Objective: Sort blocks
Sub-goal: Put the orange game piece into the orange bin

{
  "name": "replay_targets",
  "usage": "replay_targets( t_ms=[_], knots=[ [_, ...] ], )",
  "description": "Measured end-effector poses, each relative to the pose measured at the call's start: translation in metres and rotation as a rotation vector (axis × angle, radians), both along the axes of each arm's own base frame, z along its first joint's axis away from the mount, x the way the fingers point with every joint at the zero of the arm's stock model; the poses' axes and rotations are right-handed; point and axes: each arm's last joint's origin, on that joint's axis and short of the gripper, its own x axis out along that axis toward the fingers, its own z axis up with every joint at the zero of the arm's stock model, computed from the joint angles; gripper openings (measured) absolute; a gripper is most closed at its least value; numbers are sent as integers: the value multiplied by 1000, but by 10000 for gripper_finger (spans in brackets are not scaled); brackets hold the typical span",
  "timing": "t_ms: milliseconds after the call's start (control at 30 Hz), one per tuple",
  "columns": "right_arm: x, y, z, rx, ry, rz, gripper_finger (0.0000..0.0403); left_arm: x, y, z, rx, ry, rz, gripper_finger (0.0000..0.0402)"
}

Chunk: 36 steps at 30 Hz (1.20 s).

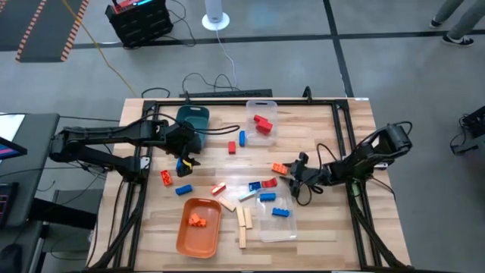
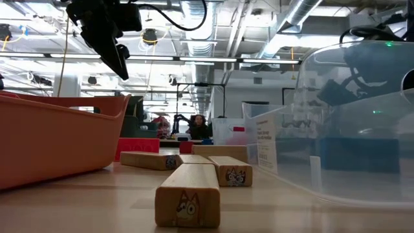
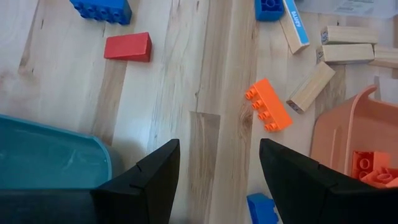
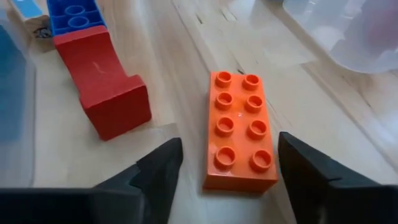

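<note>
Right gripper [image 4: 224, 174] (fingers spread) straddles orange brick [image 4: 240, 129] — untouched.

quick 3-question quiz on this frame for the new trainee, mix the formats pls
1. True or false: the right gripper is shut on the orange eight-stud brick.
2. Multiple choice: what lies in the orange tray? A) blue bricks B) orange bricks C) wooden pieces D) nothing
3. Fill in: the left gripper is open above bare table, beside the ____ tray.

Key:
1. False. Its fingers are open, with the brick lying on the table between them.
2. B.
3. Teal.
</note>
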Motion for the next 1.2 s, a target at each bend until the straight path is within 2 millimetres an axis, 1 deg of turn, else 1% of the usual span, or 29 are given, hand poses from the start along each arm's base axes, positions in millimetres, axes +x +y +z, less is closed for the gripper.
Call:
replay_targets(
  t_ms=[167, 267, 367, 500, 600, 667, 767, 900, 1000, 1100, 1200],
  knots=[
    [0, 0, -1, 2, 10, 6, 145, 1, 0, 0, 7, -8, -8, 214],
    [-1, -1, 1, -2, 23, 4, 93, 4, 1, 3, 29, -49, -28, 214],
    [-4, -2, 5, -9, 42, -3, 63, 8, 1, 7, 55, -108, -48, 214],
    [-10, -4, 16, -15, 37, -6, 57, 14, -3, 11, 113, -177, -125, 214],
    [-10, -6, 31, -44, -19, 15, 57, 22, -10, 15, 188, -281, -216, 214],
    [-10, -8, 43, -74, -64, 28, 57, 28, -13, 14, 247, -369, -266, 214],
    [-3, -9, 68, -127, -136, 51, 57, 35, -16, 7, 320, -488, -311, 214],
    [15, -7, 106, -180, -213, 80, 57, 38, -16, -2, 380, -578, -326, 214],
    [33, -1, 130, -209, -286, 122, 57, 39, -16, -3, 394, -618, -318, 214],
    [54, 8, 144, -248, -368, 174, 57, 40, -16, 1, 396, -653, -308, 214],
    [72, 17, 150, -291, -421, 227, 57, 40, -16, 2, 341, -671, -265, 214]
  ],
)
